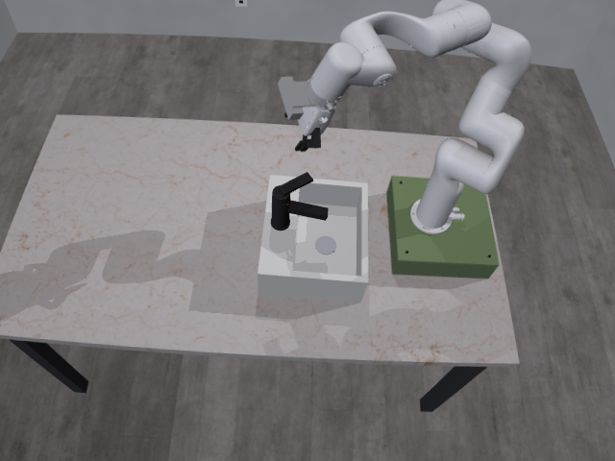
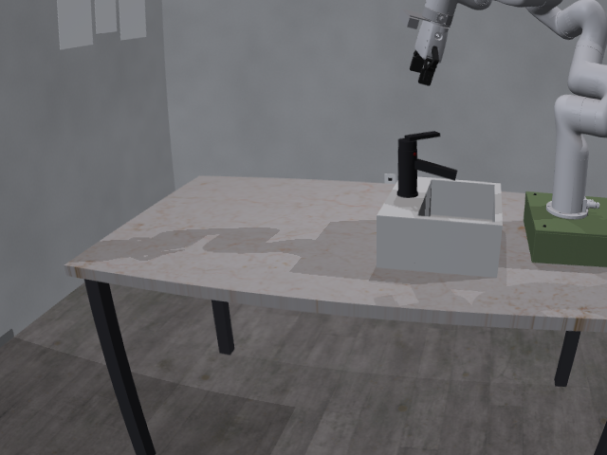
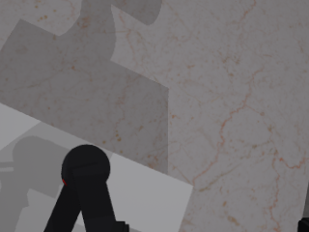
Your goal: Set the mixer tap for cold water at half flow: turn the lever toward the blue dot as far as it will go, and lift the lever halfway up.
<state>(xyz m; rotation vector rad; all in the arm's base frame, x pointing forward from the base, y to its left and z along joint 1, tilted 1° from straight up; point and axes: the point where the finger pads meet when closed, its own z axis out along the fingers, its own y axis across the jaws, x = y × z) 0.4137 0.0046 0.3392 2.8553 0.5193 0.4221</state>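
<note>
A black mixer tap (image 1: pixel 281 208) stands on the left rim of a white sink block (image 1: pixel 314 232). Its lever (image 1: pixel 297 183) points toward the back right, and its spout (image 1: pixel 308 209) reaches over the basin. A red dot (image 1: pixel 288 204) shows on the tap body; I see no blue dot. In the exterior view the lever (image 2: pixel 422 136) lies nearly level on top of the tap (image 2: pixel 407 166). My gripper (image 1: pixel 307 143) is open and empty, well above and behind the lever; it also shows in the exterior view (image 2: pixel 423 69). The wrist view shows the tap top (image 3: pixel 86 169) at the lower left.
The sink has a round drain (image 1: pixel 326 244) in its basin. The arm's green base block (image 1: pixel 441 228) stands to the right of the sink on the marble table.
</note>
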